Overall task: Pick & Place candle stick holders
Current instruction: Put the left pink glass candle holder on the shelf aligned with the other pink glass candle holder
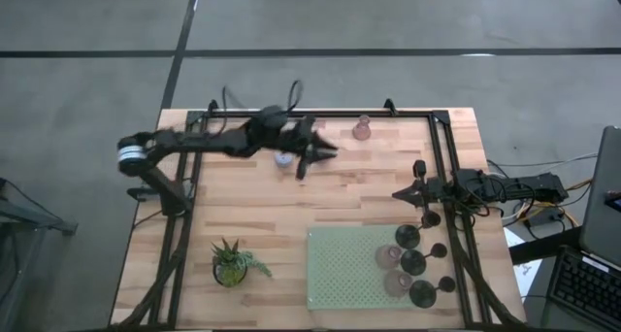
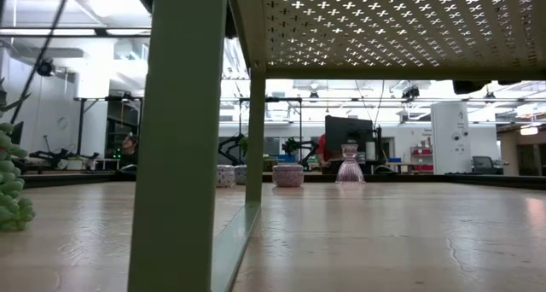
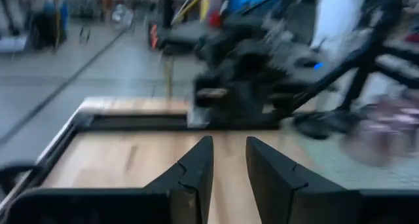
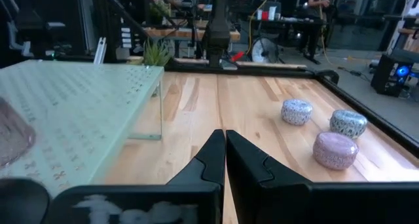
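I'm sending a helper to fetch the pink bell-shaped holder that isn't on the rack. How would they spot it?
Start at the wooden table and go to its far edge, opposite the green perforated rack. The pink bell-shaped holder stands there upright and alone by the black rail. Unlike the short round holders nearby, it flares into a skirt below a narrow neck.

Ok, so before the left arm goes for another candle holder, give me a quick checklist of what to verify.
1. Left gripper free: ok. Its fingers stand apart with nothing between them.
2. Right gripper out of the way: ok. It is shut and empty, at the table's right side.
3. Round holders standing apart: ok. The three sit on the wood without touching.
4. Room on the green shelf: ok. Its left part is bare.
5. Left gripper lined up on a holder: cannot tell. From above, the arm covers that spot.
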You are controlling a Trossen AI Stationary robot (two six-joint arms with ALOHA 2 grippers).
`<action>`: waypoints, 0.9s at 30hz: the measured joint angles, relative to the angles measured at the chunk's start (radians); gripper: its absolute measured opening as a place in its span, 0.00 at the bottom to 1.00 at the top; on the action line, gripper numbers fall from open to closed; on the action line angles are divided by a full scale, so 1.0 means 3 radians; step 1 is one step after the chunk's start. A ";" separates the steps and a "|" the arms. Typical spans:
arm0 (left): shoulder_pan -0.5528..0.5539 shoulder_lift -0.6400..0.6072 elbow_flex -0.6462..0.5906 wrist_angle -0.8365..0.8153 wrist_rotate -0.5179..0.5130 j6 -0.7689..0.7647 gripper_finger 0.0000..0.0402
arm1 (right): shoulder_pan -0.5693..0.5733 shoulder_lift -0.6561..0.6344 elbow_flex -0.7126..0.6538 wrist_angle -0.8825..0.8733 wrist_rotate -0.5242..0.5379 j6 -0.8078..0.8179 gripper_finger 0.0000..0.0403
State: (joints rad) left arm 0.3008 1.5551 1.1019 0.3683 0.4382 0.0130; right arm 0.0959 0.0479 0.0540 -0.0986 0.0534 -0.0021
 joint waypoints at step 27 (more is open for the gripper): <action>-0.0402 -0.0745 -0.1685 0.1809 -0.0546 -0.0713 0.23 | -0.0024 0.0127 0.0000 0.1037 0.1121 0.1072 0.02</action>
State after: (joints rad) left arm 0.1802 1.3315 0.5964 0.9112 0.2744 -0.2008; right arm 0.0886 0.0860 0.0540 0.2125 0.3896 0.3194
